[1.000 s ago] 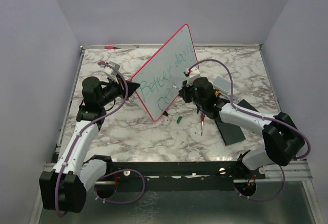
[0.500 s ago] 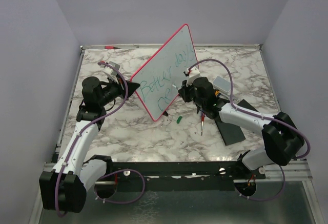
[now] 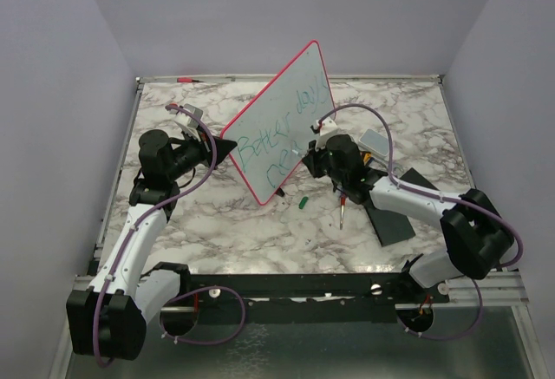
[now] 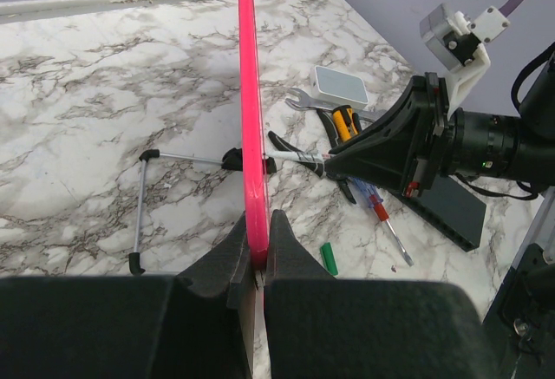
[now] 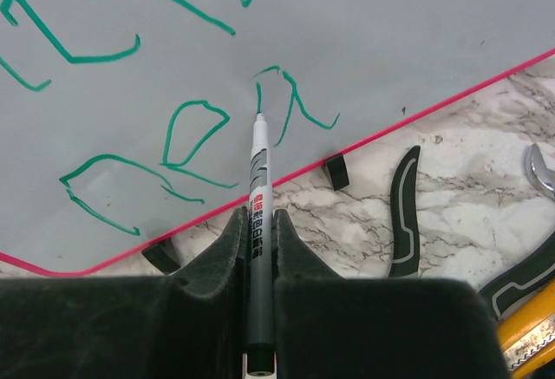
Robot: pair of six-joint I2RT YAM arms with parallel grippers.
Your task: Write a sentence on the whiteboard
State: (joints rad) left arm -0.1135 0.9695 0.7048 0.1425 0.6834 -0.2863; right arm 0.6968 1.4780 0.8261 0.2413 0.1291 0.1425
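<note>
The whiteboard (image 3: 279,119), white with a red-pink rim, stands tilted on its edge in the middle of the marble table, with green handwriting on its face (image 5: 347,23). My left gripper (image 3: 227,149) is shut on the board's rim (image 4: 247,93), which I see edge-on between the jaws of that gripper (image 4: 257,227). My right gripper (image 3: 306,155) is shut on a grey-white marker (image 5: 257,171). The marker's tip rests on the board by the newest green strokes of the lower line, just above the bottom rim. That gripper (image 5: 258,218) sits close to the board's face.
A green cap (image 3: 303,203) and a red-handled screwdriver (image 3: 343,208) lie in front of the board. A black pad (image 3: 395,214), a small white box (image 3: 377,142), pliers (image 5: 403,210) and a wrench (image 4: 299,99) lie to the right. The board's wire stand (image 4: 143,210) is behind it.
The right gripper with the marker has shifted slightly down and to the left at the lower line of writing. The left arm and the board have not moved.
</note>
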